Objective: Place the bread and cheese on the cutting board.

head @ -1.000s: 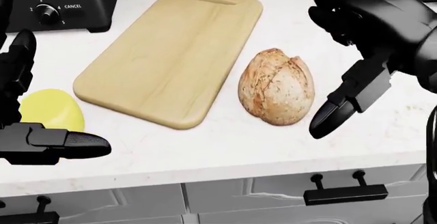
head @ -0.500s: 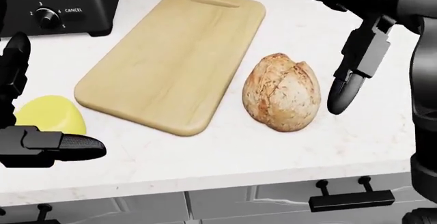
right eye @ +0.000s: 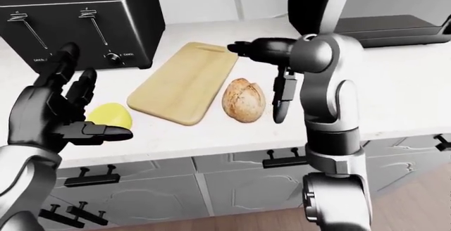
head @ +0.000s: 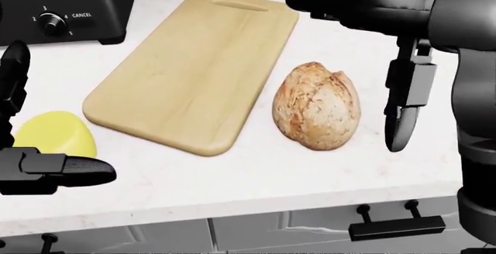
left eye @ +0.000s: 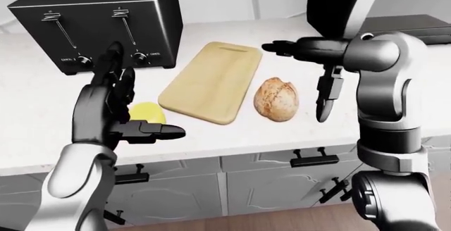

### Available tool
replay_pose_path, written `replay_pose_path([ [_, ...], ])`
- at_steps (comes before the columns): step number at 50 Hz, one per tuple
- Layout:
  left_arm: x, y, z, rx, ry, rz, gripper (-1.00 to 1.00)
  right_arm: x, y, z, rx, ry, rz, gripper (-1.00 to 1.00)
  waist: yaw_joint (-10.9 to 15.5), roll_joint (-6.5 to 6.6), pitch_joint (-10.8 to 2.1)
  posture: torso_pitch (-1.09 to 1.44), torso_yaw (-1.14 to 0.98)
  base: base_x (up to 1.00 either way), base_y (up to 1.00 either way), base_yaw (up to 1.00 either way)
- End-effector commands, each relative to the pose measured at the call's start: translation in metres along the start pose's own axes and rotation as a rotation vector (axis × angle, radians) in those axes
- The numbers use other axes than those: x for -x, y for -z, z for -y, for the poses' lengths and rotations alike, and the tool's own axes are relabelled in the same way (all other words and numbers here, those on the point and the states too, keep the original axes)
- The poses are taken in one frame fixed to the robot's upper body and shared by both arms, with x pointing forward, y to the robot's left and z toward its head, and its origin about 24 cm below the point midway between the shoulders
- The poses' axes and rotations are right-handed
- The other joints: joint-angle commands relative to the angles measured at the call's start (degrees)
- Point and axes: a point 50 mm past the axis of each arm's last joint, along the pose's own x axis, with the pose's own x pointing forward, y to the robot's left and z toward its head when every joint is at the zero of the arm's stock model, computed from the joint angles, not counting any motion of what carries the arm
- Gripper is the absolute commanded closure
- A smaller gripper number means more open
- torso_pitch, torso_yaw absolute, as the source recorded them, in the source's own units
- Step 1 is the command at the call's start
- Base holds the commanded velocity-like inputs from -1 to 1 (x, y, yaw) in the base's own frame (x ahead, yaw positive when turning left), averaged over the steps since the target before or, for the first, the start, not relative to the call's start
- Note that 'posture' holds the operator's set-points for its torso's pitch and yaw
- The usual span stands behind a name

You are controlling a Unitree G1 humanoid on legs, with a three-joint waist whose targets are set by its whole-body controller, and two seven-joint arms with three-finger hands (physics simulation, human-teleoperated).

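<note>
Bread (head: 318, 106): round crusty loaf, likely light and firm; grip across its sides. On counter just right of board (head: 193, 62). Cheese (head: 54, 133): left of board. Right hand (head: 372, 62) and left hand (right eye: 60, 109): both spread, empty.

— What is the robot built of, going by the two eye views?

— Smooth silver-grey shells on both arms. The right arm (left eye: 384, 88) has a rounded grey joint cap at its top, a straight grey segment under it, then a dark grey banded collar and a black ball-shaped joint near the bottom edge.

— And the left arm (left eye: 81, 173)?

— A pale grey rounded segment, then a darker glossy grey section toward the wrist.

— The hands?

— The left hand (right eye: 60, 112) is dark metallic grey with three thick, segmented fingers; one fingertip (head: 81, 170) carries a finely textured black pad. The right hand (head: 364, 27) is glossy black, with blocky links ending in a rounded black tip.
</note>
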Motion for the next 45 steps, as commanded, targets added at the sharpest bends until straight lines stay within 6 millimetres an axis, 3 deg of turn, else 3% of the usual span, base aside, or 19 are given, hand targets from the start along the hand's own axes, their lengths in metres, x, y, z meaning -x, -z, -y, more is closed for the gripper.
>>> replay_pose_path([
  [1, 0.002, -0.012, 0.0, -0.015, -0.005, 0.077, -1.0, 0.01, -0.008, 0.013, 0.042, 0.068, 0.012, -1.0, 0.0, 0.01, -1.35, 0.0, 0.0, 0.0, 0.0, 0.0],
  [45, 0.004, -0.014, -0.005, -0.014, -0.015, 0.08, -1.0, -0.019, -0.035, 0.001, 0.156, 0.0, 0.076, -0.98, -0.17, 0.55, -1.56, 0.0, 0.0, 0.0, 0.0, 0.0],
])
